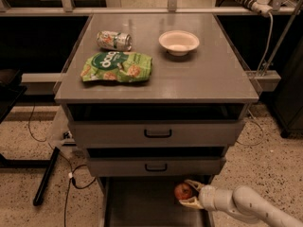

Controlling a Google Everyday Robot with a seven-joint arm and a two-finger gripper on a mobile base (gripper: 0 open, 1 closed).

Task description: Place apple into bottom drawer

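Note:
The red apple (183, 191) is held between the fingers of my gripper (188, 193), which reaches in from the lower right on a white arm. The gripper is shut on the apple and holds it low over the right side of the pulled-out bottom drawer (142, 205), a flat grey tray below the two closed drawers with black handles. I cannot tell whether the apple touches the drawer floor.
On the cabinet top lie a green snack bag (116, 66), a tipped can (114, 40) and a white bowl (179, 42). The upper drawers (157, 134) are closed. Cables and a black leg (46, 176) lie on the floor at the left.

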